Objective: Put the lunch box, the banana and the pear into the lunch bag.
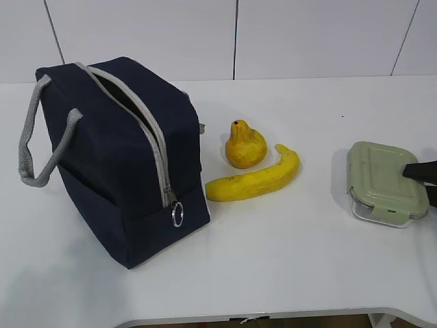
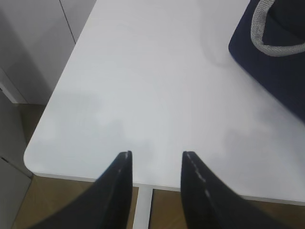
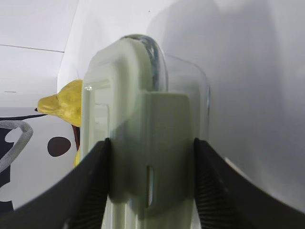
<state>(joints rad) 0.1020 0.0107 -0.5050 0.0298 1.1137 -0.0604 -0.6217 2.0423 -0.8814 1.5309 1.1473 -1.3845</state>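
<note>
Right pincer (image 3: 151,157): its two dark fingers (image 3: 93,186) sit on either side of the lunch box (image 3: 143,143), pressed against its lid side and its clear side in the wrist view, so it grips the box across its thickness.
Lunch box: at the right end of the tabletop (image 1: 287,260), pale green lid up, clear base beneath (in the exterior view only a dark tip of the pincer (image 1: 418,171) shows at its right edge).
Left pincer (image 2: 156,162): partly open, nothing between its fingers, hovering over the bare near-left corner of the tabletop.
Banana (image 1: 256,179): lying flat near the middle of the tabletop, curved, well apart from the lunch box.
Pear (image 1: 245,145): upright, stem up, just behind the banana and very close to it; whether they touch, I cannot tell.
Lunch bag (image 1: 119,160): standing on the left of the tabletop, navy, its grey zipper (image 1: 153,140) open along the top with the ring pull (image 1: 177,214) hanging at the near end.
Handles (image 1: 44,147): grey webbing, looped out to the bag's left side.
Wall (image 1: 307,34): white panels behind the tabletop.
</note>
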